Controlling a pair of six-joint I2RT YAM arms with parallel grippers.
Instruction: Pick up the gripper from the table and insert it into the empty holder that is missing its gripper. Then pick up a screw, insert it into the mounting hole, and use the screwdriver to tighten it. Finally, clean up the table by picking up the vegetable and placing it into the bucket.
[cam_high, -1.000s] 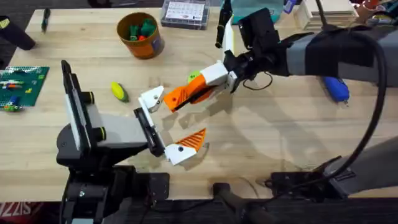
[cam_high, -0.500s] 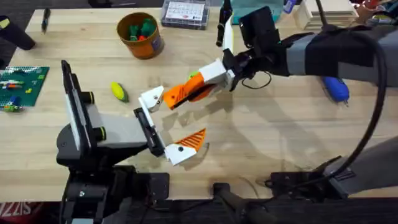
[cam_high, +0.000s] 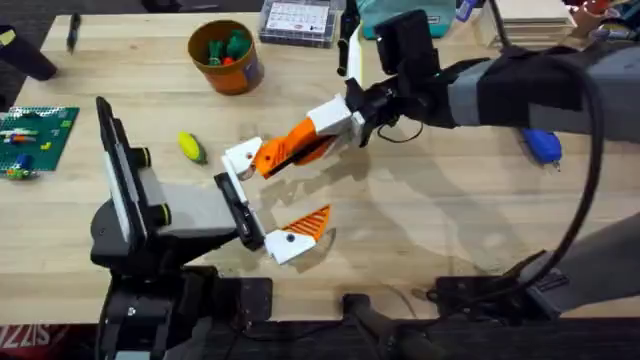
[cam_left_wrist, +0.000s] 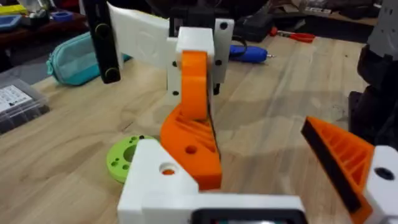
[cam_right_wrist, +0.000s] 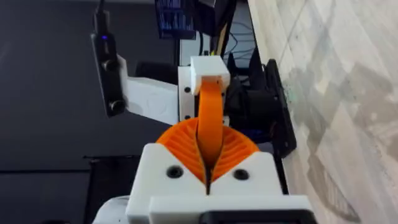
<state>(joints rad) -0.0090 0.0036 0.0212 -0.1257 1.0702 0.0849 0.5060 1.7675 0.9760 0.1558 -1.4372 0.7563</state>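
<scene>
My right gripper (cam_high: 322, 128) is shut on the orange ribbed gripper (cam_high: 283, 153) and holds it slanted above the table. Its lower end touches the white holder (cam_high: 243, 158) on my left arm's far finger. In the left wrist view the orange gripper (cam_left_wrist: 193, 140) lies against the holder (cam_left_wrist: 158, 186); I cannot tell whether it is seated. My left gripper (cam_high: 268, 200) is open, and its near finger (cam_high: 292, 238) carries its own orange pad. The yellow vegetable (cam_high: 190, 147) lies left of the holder. The orange bucket (cam_high: 226, 56) stands at the back. The blue screwdriver (cam_high: 542, 146) lies far right.
A green ring disc (cam_left_wrist: 124, 158) lies on the table just behind the holder. A clear parts box (cam_high: 296, 20) sits at the back edge and a green board (cam_high: 35, 135) at the far left. A teal pouch (cam_left_wrist: 78, 56) lies behind the right arm.
My right gripper has carried the orange gripper slightly left and toward the back, its lower end staying at the holder. The left arm has not moved.
</scene>
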